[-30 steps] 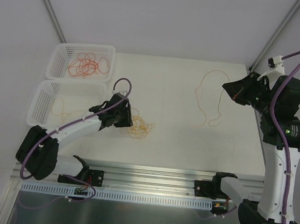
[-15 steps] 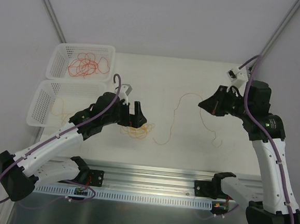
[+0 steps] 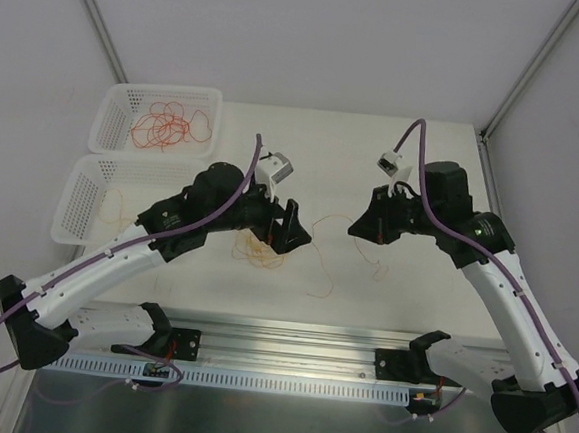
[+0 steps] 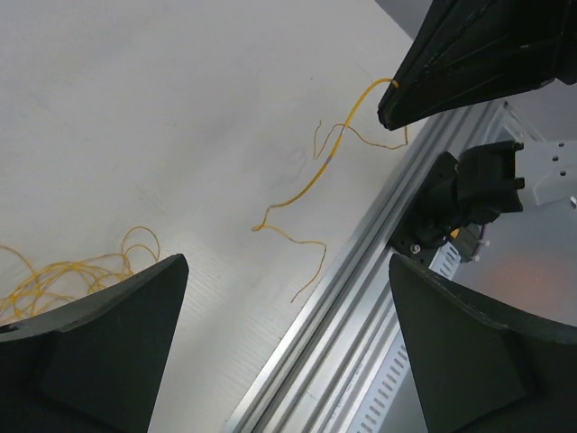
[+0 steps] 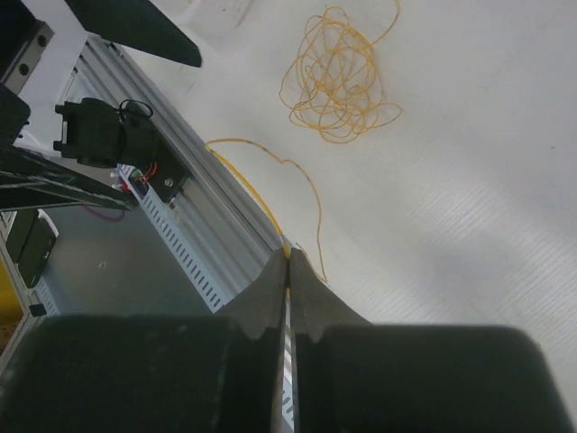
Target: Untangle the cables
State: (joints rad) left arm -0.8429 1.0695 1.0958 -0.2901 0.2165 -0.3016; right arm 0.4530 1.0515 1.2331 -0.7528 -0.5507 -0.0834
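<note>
A tangle of yellow cables [image 3: 259,250] lies on the white table in front of the left arm; the wrist views show this tangle [image 4: 63,275] [image 5: 338,77] too. My left gripper [image 3: 294,233] hovers just right of it, open, with nothing between its dark fingers [image 4: 90,352]. My right gripper [image 3: 357,226] faces it from the right and is shut on one thin yellow cable [image 5: 270,171]. That cable [image 4: 306,185] hangs from the shut tips over the table, short of the front rail, its loose end [image 3: 320,281] lying between the two grippers.
Two white baskets stand at the far left: the rear basket [image 3: 112,112] holds orange-red cables [image 3: 168,125], and the nearer basket [image 3: 76,195] holds a thin yellow strand. An aluminium rail [image 3: 290,332] with black arm mounts runs along the near table edge.
My left gripper swung right past the tangle and opened. My right gripper came down and left toward the centre, dragging the yellow cable with it.
</note>
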